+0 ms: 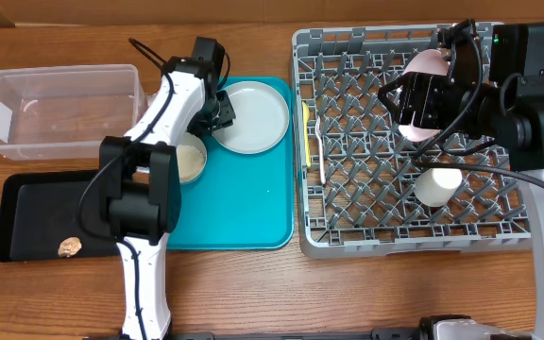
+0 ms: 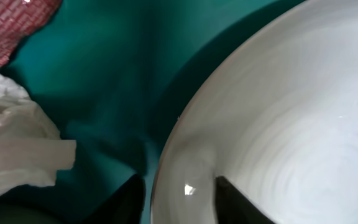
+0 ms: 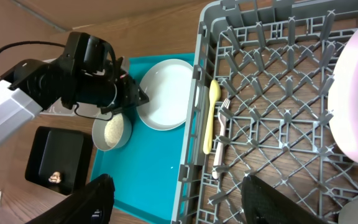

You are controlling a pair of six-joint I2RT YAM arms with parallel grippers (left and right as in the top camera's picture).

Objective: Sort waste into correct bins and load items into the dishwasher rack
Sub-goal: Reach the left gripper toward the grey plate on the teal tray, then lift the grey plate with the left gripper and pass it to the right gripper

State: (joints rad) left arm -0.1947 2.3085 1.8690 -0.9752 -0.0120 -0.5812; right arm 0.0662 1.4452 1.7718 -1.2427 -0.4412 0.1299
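Observation:
A pale grey-green plate [image 1: 253,115] lies on the teal tray [image 1: 244,212]. My left gripper [image 1: 220,113] is closing on the plate's left rim. In the left wrist view its fingers [image 2: 182,199] straddle the rim of the plate [image 2: 278,124], beside a white tissue [image 2: 17,143] and a red foil wrapper [image 2: 8,31]. A small bowl [image 1: 191,161] holds rice-like grains. My right gripper [image 1: 423,99] is open and empty over the grey rack [image 1: 348,241]. A pinkish plate [image 3: 353,106], a white cup [image 1: 439,186] and a yellow-handled utensil [image 1: 307,127] are in the rack.
A clear tub [image 1: 64,109] stands at the far left. In front of it is a black tray [image 1: 26,217] with a small brown food bit [image 1: 69,247]. A pale-handled fork [image 3: 219,152] lies next to the yellow utensil [image 3: 210,118]. The left arm hides the wrapper and tissue from overhead.

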